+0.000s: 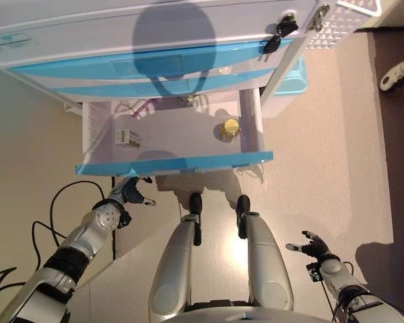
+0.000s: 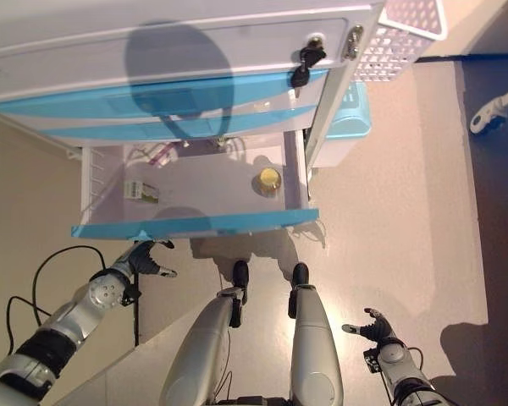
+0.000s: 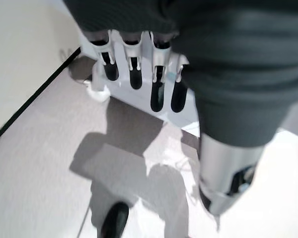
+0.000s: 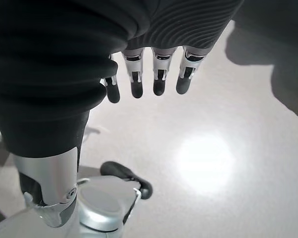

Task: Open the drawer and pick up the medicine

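The left hand (image 1: 129,190) hangs just below the blue front edge of the open drawer (image 1: 175,163), close to its left corner but not touching it. Its arm comes up from the lower left with the elbow bent, and the fingers (image 3: 157,94) reach forward nearly straight, the thumb apart; the hand holds nothing. The right hand (image 1: 312,245) is low at the robot's right side, well apart from the cabinet, over bare floor (image 1: 323,155). Its fingers (image 4: 159,82) are spread and relaxed, and it too holds nothing.

The drawer is pulled out from a white cabinet (image 1: 121,33) with blue drawer fronts above it. Inside, on the pale bottom, a small round medicine bottle (image 1: 230,128) with a yellowish top stands near the right wall. A small white box (image 1: 126,137) lies near the left wall, well apart from the bottle; it carries some print, too small to read. Some thin cords or wires (image 1: 138,108) lie at the back of the drawer.

A bunch of dark keys (image 1: 277,35) hangs from a lock at the cabinet's upper right corner. A white perforated basket (image 1: 337,23) and a light blue bin (image 1: 289,81) stand just beside the cabinet on its right
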